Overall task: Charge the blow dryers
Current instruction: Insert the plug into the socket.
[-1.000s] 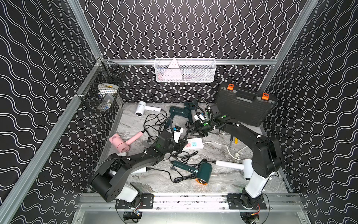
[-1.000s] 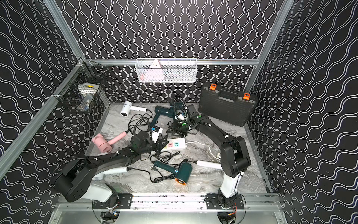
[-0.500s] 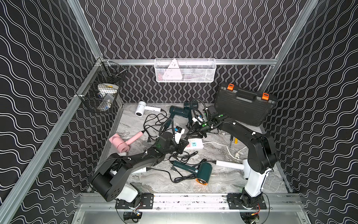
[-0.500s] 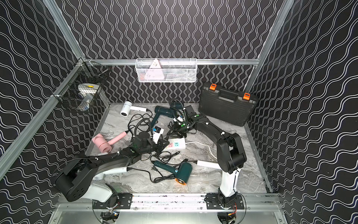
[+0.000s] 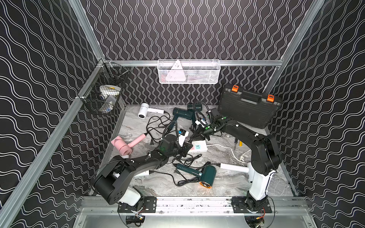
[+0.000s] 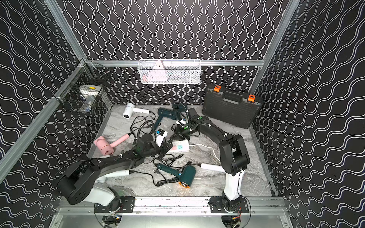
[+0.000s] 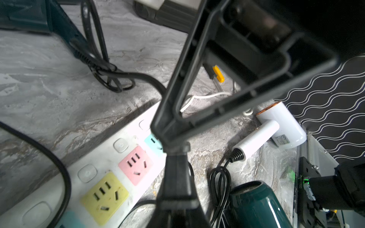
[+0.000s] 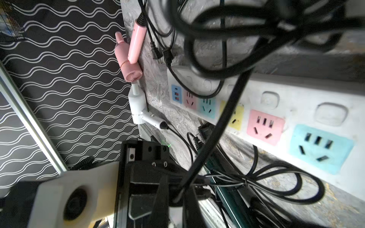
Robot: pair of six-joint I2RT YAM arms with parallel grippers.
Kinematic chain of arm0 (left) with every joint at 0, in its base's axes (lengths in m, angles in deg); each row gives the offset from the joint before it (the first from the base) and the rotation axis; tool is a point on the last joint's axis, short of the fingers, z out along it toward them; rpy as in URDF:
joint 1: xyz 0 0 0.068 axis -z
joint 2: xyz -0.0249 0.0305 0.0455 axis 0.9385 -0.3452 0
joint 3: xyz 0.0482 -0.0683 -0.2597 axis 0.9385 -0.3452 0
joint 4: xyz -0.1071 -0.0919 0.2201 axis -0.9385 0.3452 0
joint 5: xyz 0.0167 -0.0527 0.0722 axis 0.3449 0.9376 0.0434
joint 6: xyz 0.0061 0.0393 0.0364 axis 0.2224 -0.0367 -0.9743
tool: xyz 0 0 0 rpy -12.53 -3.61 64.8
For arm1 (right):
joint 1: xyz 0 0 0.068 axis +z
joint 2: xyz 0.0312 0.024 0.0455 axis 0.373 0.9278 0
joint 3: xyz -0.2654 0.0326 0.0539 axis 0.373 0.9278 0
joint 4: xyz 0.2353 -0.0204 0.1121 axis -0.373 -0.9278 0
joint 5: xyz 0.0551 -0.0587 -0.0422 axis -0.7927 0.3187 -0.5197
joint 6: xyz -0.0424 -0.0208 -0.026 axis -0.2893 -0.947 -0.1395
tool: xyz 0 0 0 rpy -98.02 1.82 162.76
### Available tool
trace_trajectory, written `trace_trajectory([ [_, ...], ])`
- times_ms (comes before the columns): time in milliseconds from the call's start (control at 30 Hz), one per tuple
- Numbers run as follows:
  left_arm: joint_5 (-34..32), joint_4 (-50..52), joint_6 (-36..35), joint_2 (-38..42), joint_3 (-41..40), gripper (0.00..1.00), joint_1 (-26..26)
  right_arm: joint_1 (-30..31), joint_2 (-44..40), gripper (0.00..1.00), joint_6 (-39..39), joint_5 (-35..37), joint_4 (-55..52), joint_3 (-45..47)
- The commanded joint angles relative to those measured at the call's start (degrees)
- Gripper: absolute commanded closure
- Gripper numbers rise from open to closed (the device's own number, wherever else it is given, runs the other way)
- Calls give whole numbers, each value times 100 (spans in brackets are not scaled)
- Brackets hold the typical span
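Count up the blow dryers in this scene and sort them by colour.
Dark green blow dryers: 3, one at the back partly hidden
White blow dryers: 3
Pink blow dryer: 1
Total: 7

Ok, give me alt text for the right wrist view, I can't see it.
The right gripper, jaws shut, pinches a black cord that runs across the white power strip and its pink, blue and yellow sockets. Past the strip, a pink blow dryer and a white blow dryer lie at the edge of the table.
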Motion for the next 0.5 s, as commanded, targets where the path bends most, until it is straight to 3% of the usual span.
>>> trace_trajectory([
  [0, -47, -325, -51, 42, 16, 73, 3, 0, -104, 100, -98, 253, 180, 70],
  [100, -330, -253, -9, 128, -22, 43, 5, -68, -225, 100, -257, 818, 108, 46],
  [300, -1236, 114, 171, 384, -102, 4, -18, -384, -643, 100, -678, 2313, -10, 38],
  [467, -1836, 491, 342, 580, -111, 1, -113, -386, -1237, 100, -1037, 3736, 469, 472],
])
